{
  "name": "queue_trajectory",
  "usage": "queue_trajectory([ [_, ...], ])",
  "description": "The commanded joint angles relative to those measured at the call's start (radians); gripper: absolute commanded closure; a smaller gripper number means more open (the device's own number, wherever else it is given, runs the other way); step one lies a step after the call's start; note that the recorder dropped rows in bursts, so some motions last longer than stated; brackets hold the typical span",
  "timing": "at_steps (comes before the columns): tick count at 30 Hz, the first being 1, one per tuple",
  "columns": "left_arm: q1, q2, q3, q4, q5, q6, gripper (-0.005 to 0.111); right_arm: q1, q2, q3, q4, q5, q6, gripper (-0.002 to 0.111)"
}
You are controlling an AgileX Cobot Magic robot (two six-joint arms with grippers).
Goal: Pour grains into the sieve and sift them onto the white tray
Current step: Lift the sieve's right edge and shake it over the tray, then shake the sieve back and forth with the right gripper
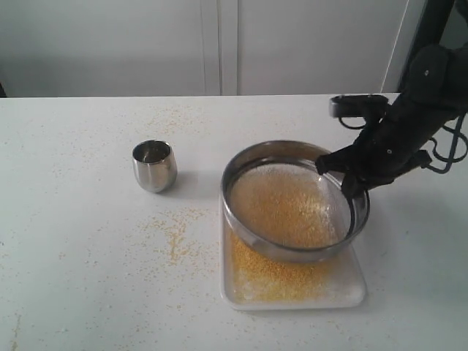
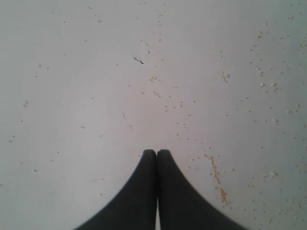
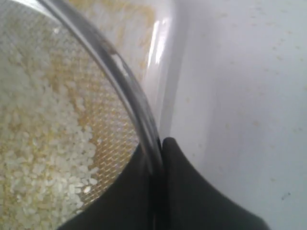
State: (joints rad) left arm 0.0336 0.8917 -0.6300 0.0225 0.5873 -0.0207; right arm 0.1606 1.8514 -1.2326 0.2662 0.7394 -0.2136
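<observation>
The round steel sieve (image 1: 290, 201) hangs tilted just above the white tray (image 1: 344, 291), whose floor is covered with fallen yellow grains (image 1: 274, 276). My right gripper (image 1: 344, 174) is shut on the sieve's right rim (image 3: 125, 81), one finger inside the ring and one outside. Whitish rice-like grains (image 3: 33, 148) lie on the mesh with yellow ones among them. The left gripper (image 2: 157, 152) is shut on nothing, over bare table dotted with loose grains; it does not show in the exterior view.
A small steel cup (image 1: 154, 166) stands upright on the table to the left of the sieve. Spilled yellow grains (image 1: 175, 234) are scattered between the cup and the tray. A wall runs behind the table's far edge.
</observation>
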Motion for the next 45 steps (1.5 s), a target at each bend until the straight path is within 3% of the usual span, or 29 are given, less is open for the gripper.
queue_trajectory([
  [1, 0.003, -0.008, 0.007, -0.006, 0.01, -0.001, 0.107, 0.018, -0.016, -0.01, 0.103, 0.047, -0.296, 0.108],
  [2, 0.003, -0.008, 0.007, -0.006, 0.01, -0.001, 0.107, 0.018, -0.016, -0.01, 0.085, 0.055, -0.344, 0.108],
  [6, 0.003, -0.008, 0.007, -0.006, 0.01, -0.001, 0.107, -0.013, -0.016, -0.01, 0.051, -0.05, 0.117, 0.108],
  [7, 0.003, -0.008, 0.007, -0.006, 0.01, -0.001, 0.107, -0.01, -0.016, -0.01, 0.066, -0.046, 0.092, 0.108],
  [11, 0.003, -0.008, 0.007, -0.006, 0.01, -0.001, 0.107, 0.019, -0.016, -0.012, 0.112, 0.065, -0.383, 0.108],
  [13, 0.003, -0.008, 0.007, -0.006, 0.01, -0.001, 0.107, 0.003, -0.016, -0.01, 0.06, 0.017, -0.242, 0.108],
  [14, 0.003, -0.008, 0.007, -0.006, 0.01, -0.001, 0.107, -0.02, -0.016, -0.01, 0.043, -0.041, 0.041, 0.108],
  [15, 0.003, -0.008, 0.007, -0.006, 0.01, -0.001, 0.107, -0.021, -0.016, -0.01, 0.056, -0.043, 0.059, 0.108],
  [18, 0.003, -0.008, 0.007, -0.006, 0.01, -0.001, 0.107, 0.004, -0.018, -0.012, 0.11, 0.074, -0.429, 0.108],
  [19, 0.003, -0.008, 0.007, -0.006, 0.01, -0.001, 0.107, -0.001, -0.018, -0.01, 0.11, 0.051, -0.382, 0.108],
  [20, 0.003, -0.008, 0.007, -0.006, 0.01, -0.001, 0.107, -0.021, -0.018, -0.01, 0.122, -0.028, -0.089, 0.108],
  [21, 0.003, -0.008, 0.007, -0.006, 0.01, -0.001, 0.107, -0.021, -0.018, -0.01, 0.135, -0.037, -0.022, 0.108],
  [23, 0.003, -0.008, 0.007, -0.006, 0.01, -0.001, 0.107, -0.004, -0.018, -0.01, 0.261, 0.061, -0.384, 0.108],
  [24, 0.003, -0.008, 0.007, -0.006, 0.01, -0.001, 0.107, -0.009, -0.018, -0.01, 0.229, 0.076, -0.476, 0.108],
  [26, 0.003, -0.008, 0.007, -0.006, 0.01, -0.001, 0.107, -0.044, -0.018, -0.001, 0.183, -0.017, -0.087, 0.108],
  [27, 0.003, -0.008, 0.007, -0.006, 0.01, -0.001, 0.107, -0.046, -0.018, 0.002, 0.221, -0.019, -0.051, 0.108],
  [29, 0.003, -0.008, 0.007, -0.006, 0.01, -0.001, 0.107, -0.021, -0.018, 0.002, 0.334, 0.112, -0.471, 0.108],
  [30, 0.003, -0.008, 0.007, -0.006, 0.01, -0.001, 0.107, -0.023, -0.018, 0.002, 0.323, 0.132, -0.582, 0.108],
  [33, 0.003, -0.008, 0.007, -0.006, 0.01, -0.001, 0.107, -0.057, -0.018, 0.026, 0.278, -0.043, -0.123, 0.108],
  [34, 0.003, -0.008, 0.007, -0.006, 0.01, -0.001, 0.107, -0.056, -0.018, 0.032, 0.29, -0.053, -0.098, 0.108],
  [38, 0.003, -0.008, 0.007, -0.006, 0.01, -0.001, 0.107, -0.036, -0.018, 0.036, 0.312, 0.038, -0.513, 0.108],
  [42, 0.003, -0.008, 0.007, -0.006, 0.01, -0.001, 0.107, -0.07, -0.018, 0.036, 0.303, -0.024, -0.12, 0.108],
  [45, 0.003, -0.008, 0.007, -0.006, 0.01, -0.001, 0.107, -0.041, -0.024, 0.034, 0.364, 0.07, -0.448, 0.108],
])
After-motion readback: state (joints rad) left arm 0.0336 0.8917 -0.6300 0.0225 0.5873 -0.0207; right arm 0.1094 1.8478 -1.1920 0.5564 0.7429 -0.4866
